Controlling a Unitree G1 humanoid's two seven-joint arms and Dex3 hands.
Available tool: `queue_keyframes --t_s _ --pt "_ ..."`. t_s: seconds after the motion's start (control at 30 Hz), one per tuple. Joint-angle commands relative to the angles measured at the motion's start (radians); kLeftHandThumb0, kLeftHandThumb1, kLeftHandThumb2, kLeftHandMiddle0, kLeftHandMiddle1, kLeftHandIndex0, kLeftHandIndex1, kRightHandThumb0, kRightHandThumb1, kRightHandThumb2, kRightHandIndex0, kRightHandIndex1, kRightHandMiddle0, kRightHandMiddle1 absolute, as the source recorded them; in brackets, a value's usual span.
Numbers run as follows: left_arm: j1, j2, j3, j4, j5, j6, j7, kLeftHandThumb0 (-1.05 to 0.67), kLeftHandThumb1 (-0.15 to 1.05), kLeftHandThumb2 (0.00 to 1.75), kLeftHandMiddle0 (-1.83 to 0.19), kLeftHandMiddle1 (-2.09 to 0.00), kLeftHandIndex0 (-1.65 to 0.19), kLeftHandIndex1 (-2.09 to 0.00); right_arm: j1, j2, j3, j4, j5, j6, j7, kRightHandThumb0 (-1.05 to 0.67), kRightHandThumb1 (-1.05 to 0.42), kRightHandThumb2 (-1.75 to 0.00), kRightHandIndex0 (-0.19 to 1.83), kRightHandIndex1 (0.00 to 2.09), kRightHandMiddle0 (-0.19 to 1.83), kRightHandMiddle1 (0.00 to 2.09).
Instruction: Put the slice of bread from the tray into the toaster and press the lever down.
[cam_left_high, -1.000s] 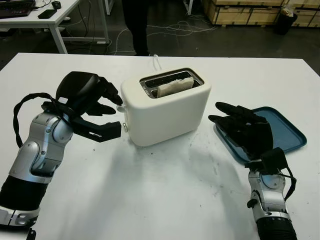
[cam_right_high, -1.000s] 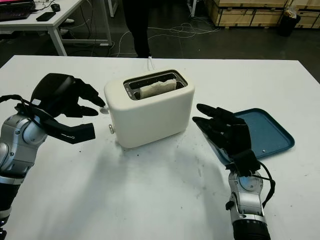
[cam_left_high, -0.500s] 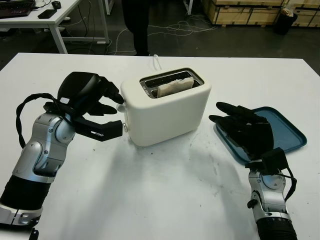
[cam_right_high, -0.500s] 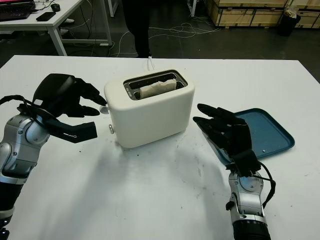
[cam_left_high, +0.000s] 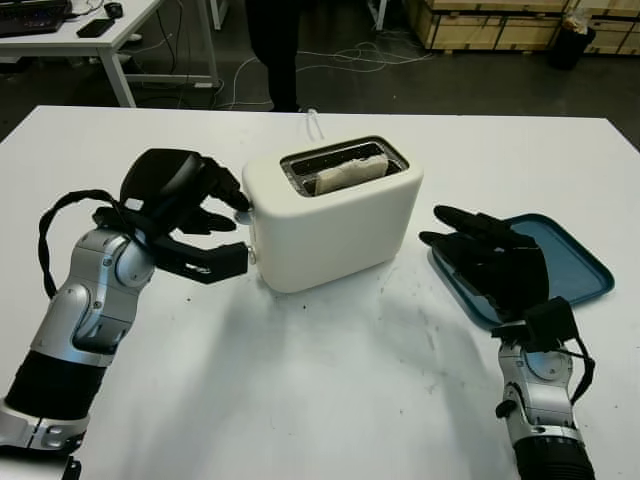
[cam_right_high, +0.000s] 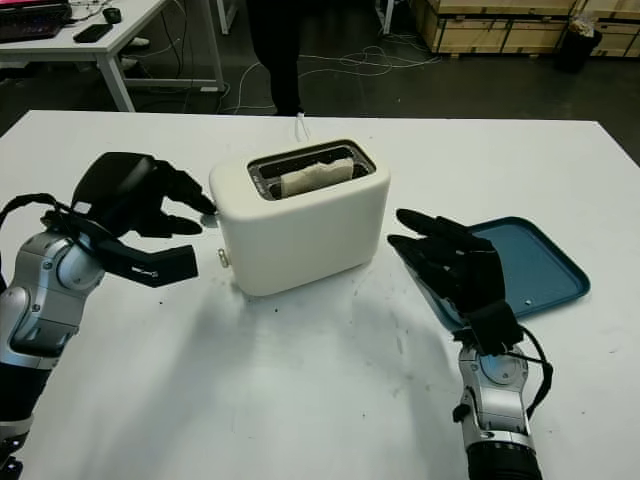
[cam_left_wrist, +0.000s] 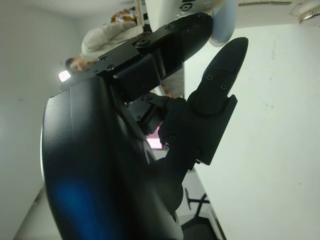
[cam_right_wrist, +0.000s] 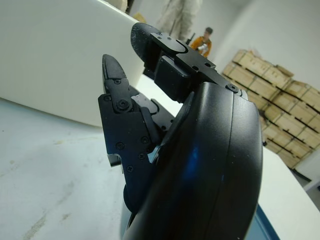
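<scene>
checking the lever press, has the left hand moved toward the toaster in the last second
Yes. The left hand has crept a little closer to the toaster, its upper fingertips now at the lever on the toaster's end. The toaster itself has not shifted.

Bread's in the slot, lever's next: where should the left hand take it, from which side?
Take the small pale lever sticking out of the toaster end wall nearest the left hand. Come from above with a fingertip on top, since it projects sideways and likely travels downward.
</scene>
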Motion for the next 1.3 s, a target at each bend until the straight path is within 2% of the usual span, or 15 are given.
queue_keyframes --t_s 0.0,0.33,0.57,0.67,0.83,1.17,1.27 --pt "-0.013 -0.013 -0.024 0.015 0.001 -0.001 -0.006 -0.37 0.71 0.00 -0.84 -1.74 -1.28 0.00 0.006 0.001 -0.007 -0.009 0.006 -0.011 -0.001 -0.20 -0.92 -0.08 1.07 0.03 0.95 0.00" --pt "0.021 -0.023 -0.039 0.002 -0.012 -0.004 -0.012 -0.34 0.71 0.00 -0.86 -1.70 -1.30 -0.01 0.004 0.002 -0.009 -0.004 -0.002 -0.020 -0.004 -0.20 -0.92 -0.09 1.06 0.02 0.95 0.00" --pt "0.063 -0.042 -0.089 0.035 -0.002 -0.035 0.015 -0.32 0.67 0.00 -0.92 -1.62 -1.33 -0.02 0.007 0.001 -0.012 -0.002 0.010 -0.025 0.009 -0.20 -0.92 -0.08 1.06 0.02 0.94 0.00" --pt "0.079 -0.053 -0.113 0.035 0.001 -0.024 0.012 -0.33 0.67 0.00 -0.89 -1.69 -1.33 -0.01 0.010 -0.002 -0.012 -0.008 0.009 -0.019 0.011 -0.21 -0.92 -0.09 1.05 0.01 0.94 0.00" --pt "0.097 -0.060 -0.131 0.032 0.000 -0.023 0.013 -0.33 0.69 0.00 -0.89 -1.67 -1.34 -0.01 0.007 0.001 -0.015 -0.001 0.017 -0.028 0.020 -0.19 -0.92 -0.09 1.06 0.01 0.94 0.00" --pt "0.108 -0.056 -0.133 0.055 -0.007 -0.039 0.042 -0.31 0.69 0.00 -0.91 -1.60 -1.34 -0.01 0.001 0.001 -0.015 0.003 0.002 -0.027 0.010 -0.20 -0.92 -0.09 1.05 0.01 0.94 0.00" --pt "0.103 -0.048 -0.132 0.056 -0.010 -0.037 0.033 -0.31 0.70 0.00 -0.94 -1.49 -1.32 0.00 0.003 0.001 -0.016 0.001 0.000 -0.025 0.008 -0.19 -0.92 -0.09 1.05 0.01 0.94 0.00"
